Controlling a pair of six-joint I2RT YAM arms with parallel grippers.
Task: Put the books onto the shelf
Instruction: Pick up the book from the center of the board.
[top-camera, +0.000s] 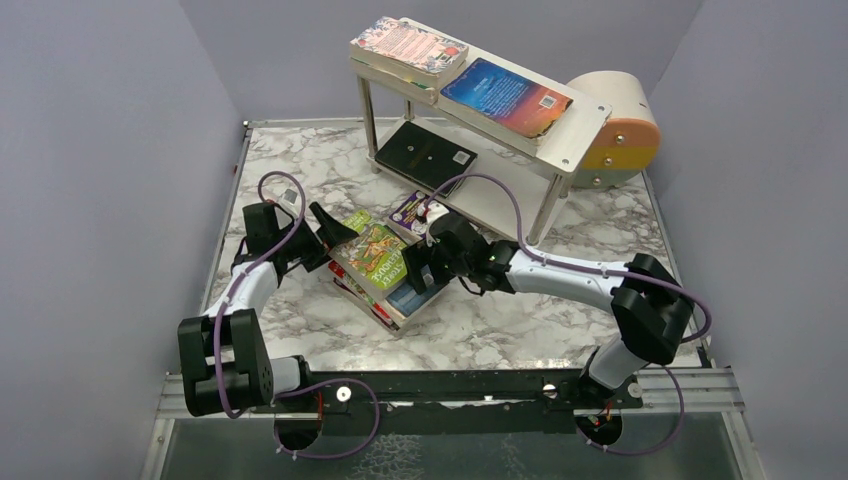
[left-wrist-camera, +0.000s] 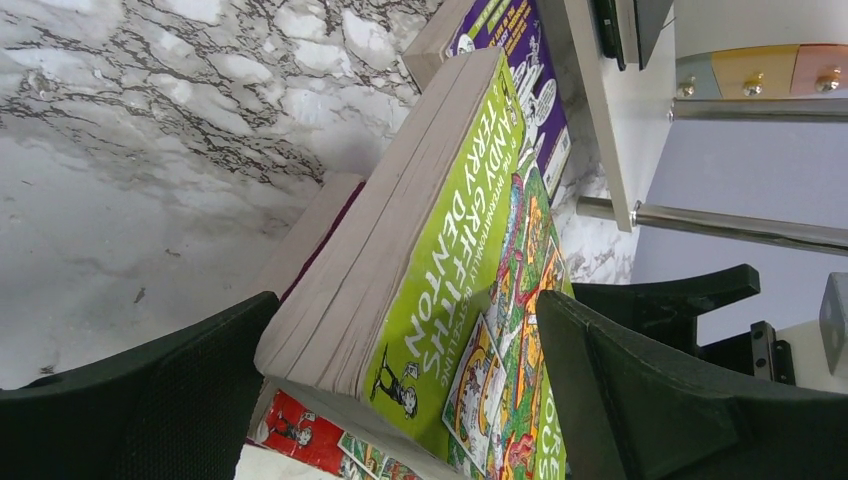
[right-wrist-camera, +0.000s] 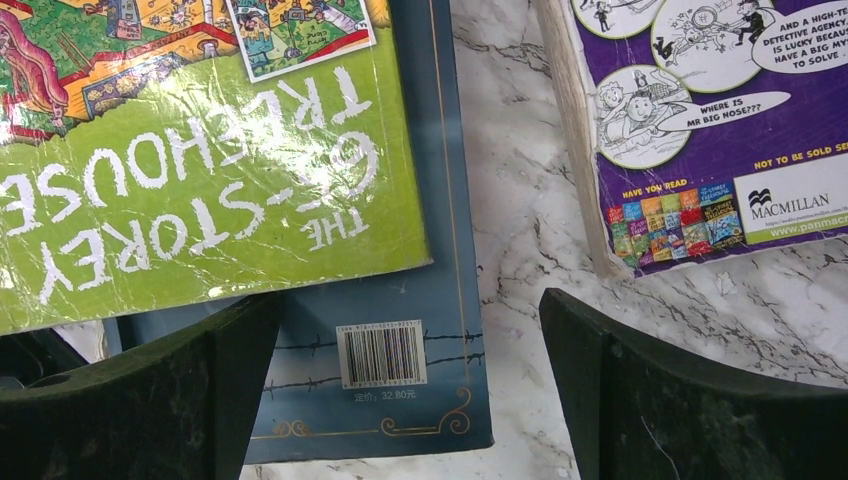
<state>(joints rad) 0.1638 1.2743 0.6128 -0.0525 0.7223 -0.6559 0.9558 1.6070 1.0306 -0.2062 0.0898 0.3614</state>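
Books (top-camera: 372, 262) lie stacked (green uppermost); left hand (top-camera: 330, 238), right hand (top-camera: 417, 270) agape.

Both arms reach forward and bend inward; the left gripper (top-camera: 333, 232) and the right gripper (top-camera: 413, 268) face each other, jaws spread wide.

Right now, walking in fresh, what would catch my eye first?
The bright green paperback book topping a messy stack on the marble table, with the left pincer and right pincer open on either side. Behind it, the pale wooden two-tier shelf carries a blue book and a pink-patterned book on top.
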